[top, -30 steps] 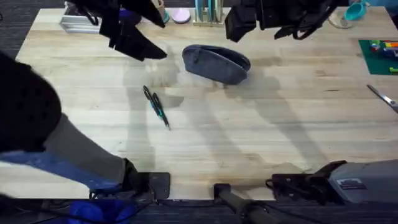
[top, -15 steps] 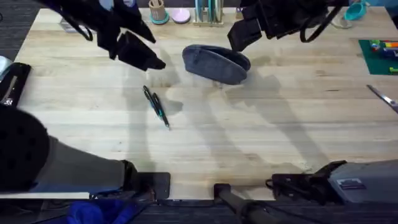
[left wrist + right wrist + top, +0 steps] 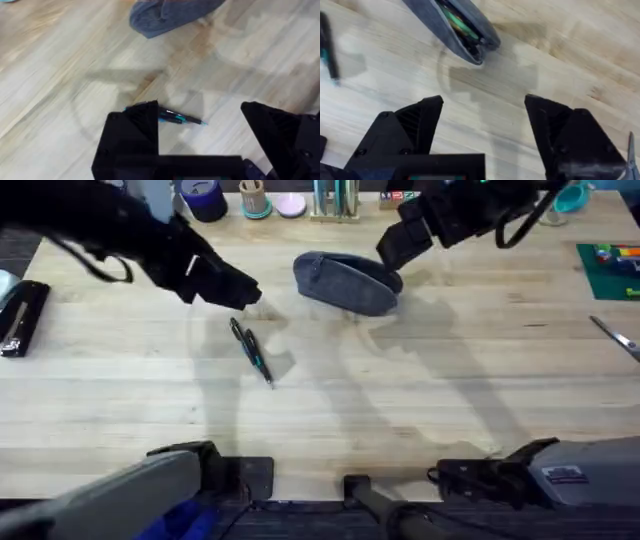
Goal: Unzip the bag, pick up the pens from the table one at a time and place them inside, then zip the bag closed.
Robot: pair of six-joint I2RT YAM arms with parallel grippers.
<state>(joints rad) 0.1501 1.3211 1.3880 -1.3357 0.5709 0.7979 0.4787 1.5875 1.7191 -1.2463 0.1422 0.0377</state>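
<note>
— While the left gripper (image 3: 200, 125) hangs over the desk (image 3: 420, 380), how wide are its fingers?

— Spread wide, holding nothing. In the left wrist view the pens (image 3: 177, 117) lie on the wood between the two black fingers (image 3: 132, 132), not touched as far as I can see.

— And the right gripper (image 3: 485, 125)?

— Also wide apart and empty. It hovers just beside the bag (image 3: 347, 282), on the side away from the pens.

— Where is the bag?

— On the desk, toward its far edge, near the middle. The right wrist view shows its zipper parted at one end, with something green and dark inside the opening (image 3: 460, 27).

— How many pens do you count?

— Two lying together on the wood (image 3: 251, 350), near the bag and on the left arm's side of it; one has a teal section.

— Any writing to read?

— None that I can make out.

— Anything else out there?

— One pair of scissors (image 3: 615, 335) well away from the bag, by the desk's right edge.
</note>
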